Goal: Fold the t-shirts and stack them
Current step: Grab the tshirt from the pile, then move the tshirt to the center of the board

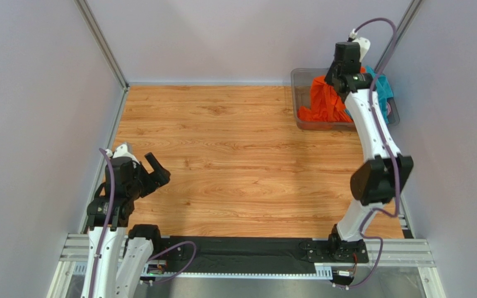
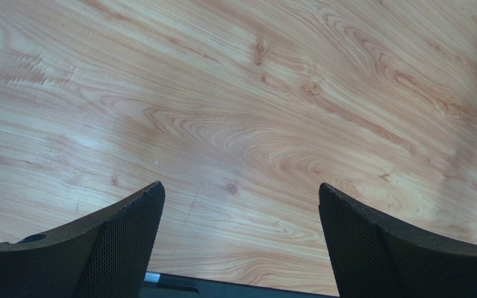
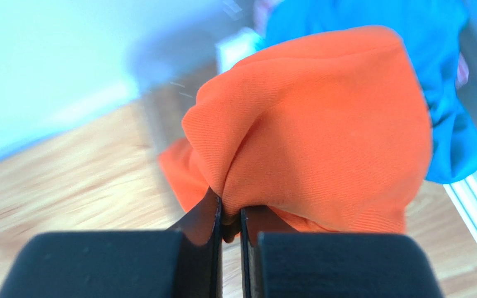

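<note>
So here's where we're at: our right gripper is clamped down on a bunched fold of the bright orange soft-fabric t-shirt, with the jaws squeezed nearly together and the cloth ballooning out above them in the right wrist view. From the top camera, that shirt sits at roughly 1 o'clock on the light wood-grain table. It's partly inside the clear grey plastic bin in the far right corner and draped over the bin's near-left part. The teal soft-fabric t-shirt is bundled in the same bin, at about 3 o'clock from the orange one and touching it; the right arm covers some of it from above. Our left gripper is way over at about 8 o'clock on the table, well apart from the bin. Its jaws are spread wide with nothing between them, and the left wrist view shows just bare wood under its two black fingers.
</note>
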`<state>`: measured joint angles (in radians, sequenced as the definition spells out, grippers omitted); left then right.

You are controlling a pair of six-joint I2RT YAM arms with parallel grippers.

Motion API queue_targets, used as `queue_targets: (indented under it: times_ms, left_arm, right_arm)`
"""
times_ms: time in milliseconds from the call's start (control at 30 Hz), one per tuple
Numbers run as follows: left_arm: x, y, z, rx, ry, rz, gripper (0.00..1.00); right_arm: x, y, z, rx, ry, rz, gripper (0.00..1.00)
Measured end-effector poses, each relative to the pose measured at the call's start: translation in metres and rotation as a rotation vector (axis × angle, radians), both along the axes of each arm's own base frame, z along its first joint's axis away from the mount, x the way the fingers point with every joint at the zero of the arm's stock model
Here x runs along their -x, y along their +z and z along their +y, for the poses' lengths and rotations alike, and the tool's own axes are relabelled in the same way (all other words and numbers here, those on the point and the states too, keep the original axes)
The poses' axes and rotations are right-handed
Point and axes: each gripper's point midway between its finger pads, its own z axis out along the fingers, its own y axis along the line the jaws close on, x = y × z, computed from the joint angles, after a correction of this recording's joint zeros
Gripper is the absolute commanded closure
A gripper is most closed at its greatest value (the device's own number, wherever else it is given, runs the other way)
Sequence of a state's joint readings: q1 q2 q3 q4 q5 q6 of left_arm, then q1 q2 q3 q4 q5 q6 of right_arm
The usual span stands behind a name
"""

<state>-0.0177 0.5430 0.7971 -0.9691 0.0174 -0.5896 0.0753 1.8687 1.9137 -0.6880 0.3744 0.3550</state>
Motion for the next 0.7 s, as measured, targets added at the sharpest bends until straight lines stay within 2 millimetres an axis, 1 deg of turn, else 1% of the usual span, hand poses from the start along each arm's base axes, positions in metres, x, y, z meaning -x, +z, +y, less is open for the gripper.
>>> queue_targets:
  times_ms: [33,67,100,167,200,233,267,333,433,533,600,633,667,700]
  left_arm:
    - [0.0,0.001,0.0,0.003,0.003,-0.004,0.0]
    - [0.0,0.001,0.0,0.005,0.005,-0.007,0.0]
    - [0.001,0.002,0.0,0.006,0.006,-0.011,0.0]
    - [0.001,0.003,0.0,0.008,0.009,-0.02,0.0]
    - [0.002,0.004,0.0,0.008,0.011,-0.024,0.0]
    - [0.002,0.005,0.0,0.008,0.012,-0.028,0.0]
    - [0.002,0.005,0.0,0.009,0.013,-0.032,0.0]
    - [0.002,0.006,0.001,0.008,0.016,-0.037,0.0]
    - [0.003,0.006,0.001,0.006,0.019,-0.039,0.0]
    - [0.003,0.007,0.002,0.005,0.019,-0.041,0.0]
    - [0.003,0.007,0.002,0.005,0.021,-0.044,0.0]
    - [0.003,0.007,0.002,0.004,0.022,-0.046,0.0]
    - [0.003,0.008,0.002,0.004,0.023,-0.048,0.0]
    - [0.003,0.008,0.002,0.004,0.023,-0.049,0.0]
  right_arm:
    - [0.012,0.031,0.011,-0.004,0.039,-0.065,1.0]
    - [0.024,0.059,0.024,-0.009,0.08,-0.119,1.0]
    - [0.04,0.09,0.041,-0.014,0.133,-0.184,1.0]
    - [0.071,0.142,0.071,-0.029,0.236,-0.298,1.0]
    - [0.093,0.172,0.094,-0.043,0.315,-0.365,1.0]
    - [0.107,0.189,0.108,-0.055,0.368,-0.404,1.0]
    - [0.125,0.209,0.128,-0.07,0.444,-0.452,1.0]
    - [0.159,0.238,0.162,-0.111,0.595,-0.524,1.0]
    - [0.202,0.261,0.201,-0.18,0.805,-0.582,1.0]
    - [0.237,0.268,0.231,-0.242,0.98,-0.603,0.98]
    - [0.251,0.261,0.243,-0.272,1.05,-0.589,0.97]
    - [0.257,0.253,0.247,-0.289,1.073,-0.575,0.97]
    - [0.26,0.24,0.248,-0.302,1.08,-0.554,0.95]
    - [0.261,0.226,0.247,-0.308,1.073,-0.526,0.91]
